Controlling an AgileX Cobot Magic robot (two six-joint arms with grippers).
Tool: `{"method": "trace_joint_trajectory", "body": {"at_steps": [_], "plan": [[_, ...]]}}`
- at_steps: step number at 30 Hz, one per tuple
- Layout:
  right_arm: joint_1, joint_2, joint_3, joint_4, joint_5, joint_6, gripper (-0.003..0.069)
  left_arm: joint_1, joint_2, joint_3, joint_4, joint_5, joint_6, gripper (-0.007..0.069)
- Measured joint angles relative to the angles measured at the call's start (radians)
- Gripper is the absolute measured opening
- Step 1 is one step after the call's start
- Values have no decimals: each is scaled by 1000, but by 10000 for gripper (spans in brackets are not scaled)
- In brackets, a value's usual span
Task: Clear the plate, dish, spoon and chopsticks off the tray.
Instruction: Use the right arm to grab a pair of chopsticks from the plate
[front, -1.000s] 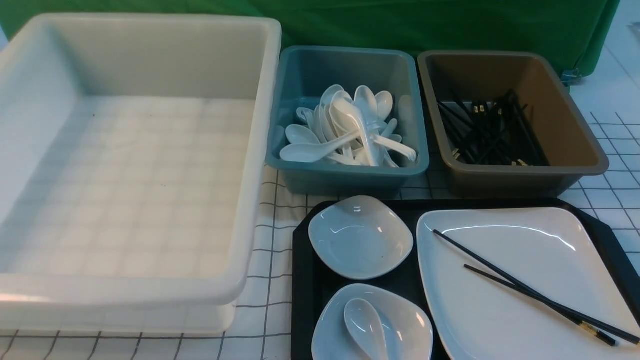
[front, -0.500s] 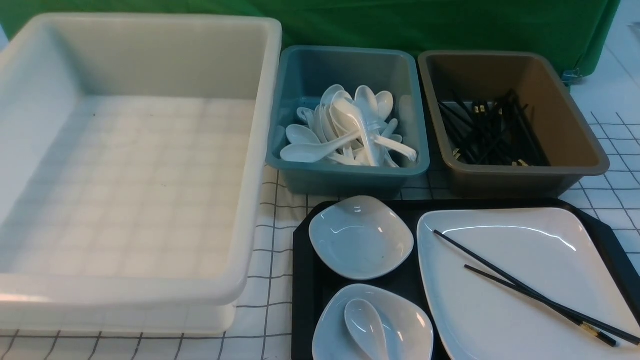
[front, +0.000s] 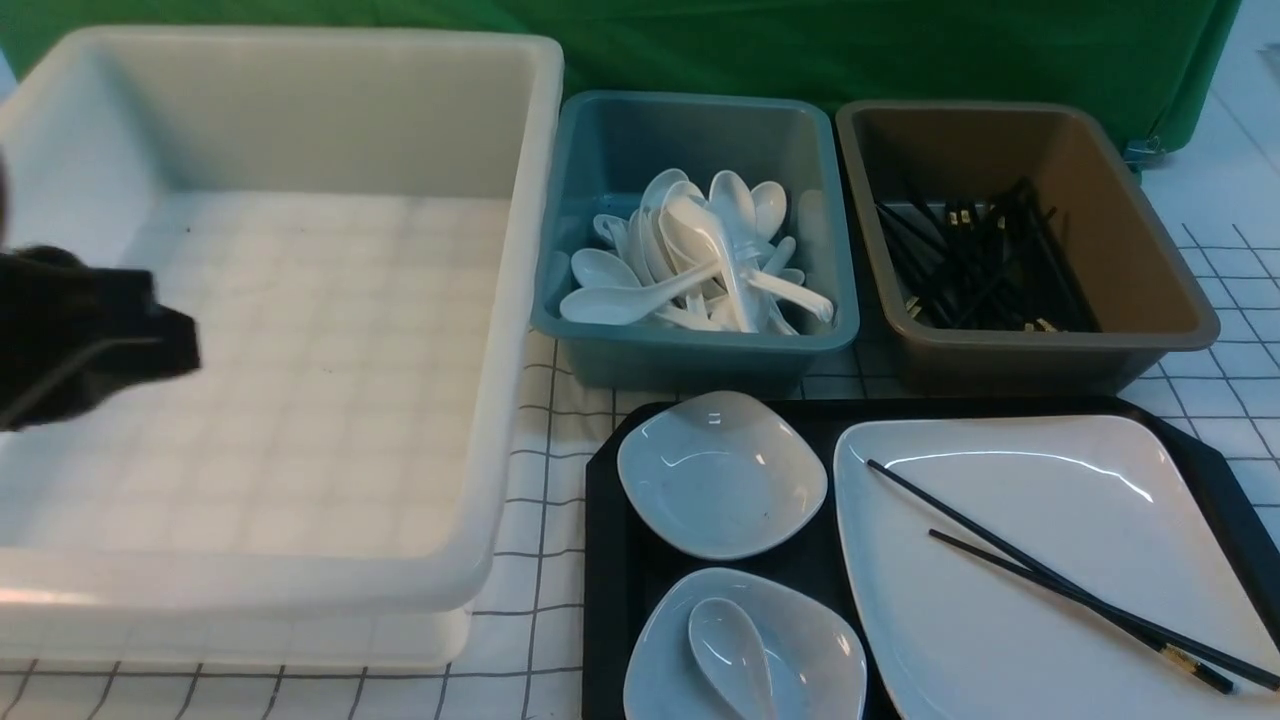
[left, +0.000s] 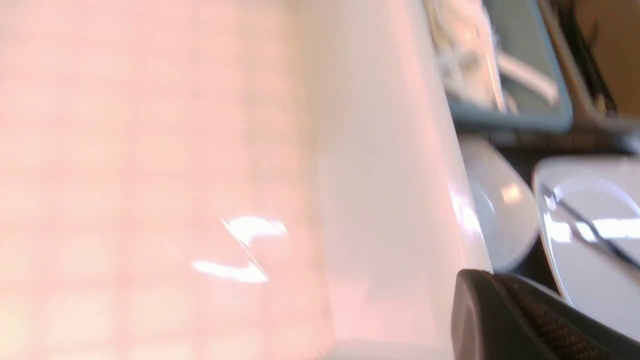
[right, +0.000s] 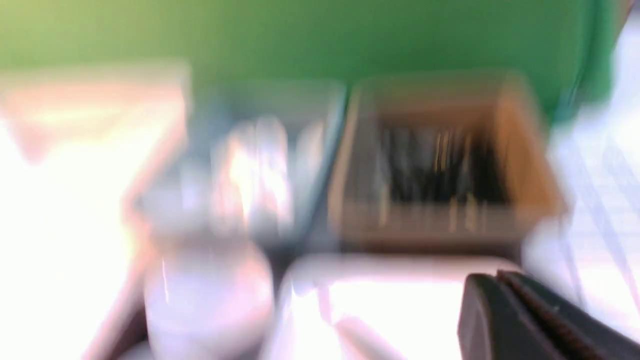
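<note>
The black tray (front: 610, 560) lies at the front right. On it the large white plate (front: 1010, 620) carries the two black chopsticks (front: 1040, 575) laid crosswise. One small white dish (front: 720, 475) sits empty. A second dish (front: 810, 640) in front of it holds the white spoon (front: 735, 655). My left gripper (front: 180, 345) hangs blurred over the white tub at the far left, shut and empty. In its wrist view the left gripper (left: 480, 277) shows pressed-together jaws. My right gripper (right: 495, 277) is outside the front view. Its blurred wrist view shows it shut on nothing above the plate (right: 390, 300).
A big white tub (front: 520, 300) fills the left half. Behind the tray stand a teal bin (front: 690, 350) with several white spoons and a brown bin (front: 1150, 300) with several black chopsticks. A green cloth hangs at the back.
My left gripper has come into the front view from the left edge, over the tub. Nothing on the tray has moved.
</note>
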Motion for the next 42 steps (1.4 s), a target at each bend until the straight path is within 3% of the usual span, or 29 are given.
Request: {"method": "trace_joint_trajectory", "body": {"at_steps": [3, 8, 14, 15, 19, 21, 25, 29, 37, 41, 42], "plan": [[97, 206, -115, -15, 218, -60, -2, -66, 94, -16, -30, 7, 77, -6], [136, 480, -240, -4, 316, -164, -2, -299, 163, -71, 102, -42, 49, -7], [20, 673, -288, 54, 366, -306, -2, -582, 241, -153, 189, -49, 8, -8], [-33, 733, -290, 81, 377, -333, -2, -651, 274, -176, 193, -49, -2, -10], [-103, 833, -290, 104, 400, -353, 33, -753, 343, -217, 197, -64, -3, -10], [-119, 912, -290, 109, 396, -375, 158, -815, 406, -246, 200, -81, 24, -10], [-119, 1005, -290, 116, 353, -420, 370, -849, 474, -270, 199, -89, 40, -10], [-119, 1075, -290, 116, 274, -445, 479, -853, 507, -270, 208, -98, 41, -10], [-119, 1189, -290, 108, 171, -471, 493, -853, 509, -272, 234, -128, 44, -3], [-119, 1197, -290, 108, 162, -459, 371, -853, 509, -272, 237, -128, 44, -3], [-119, 1197, -290, 108, 162, -456, 274, -853, 509, -272, 237, -128, 44, -3]]}}
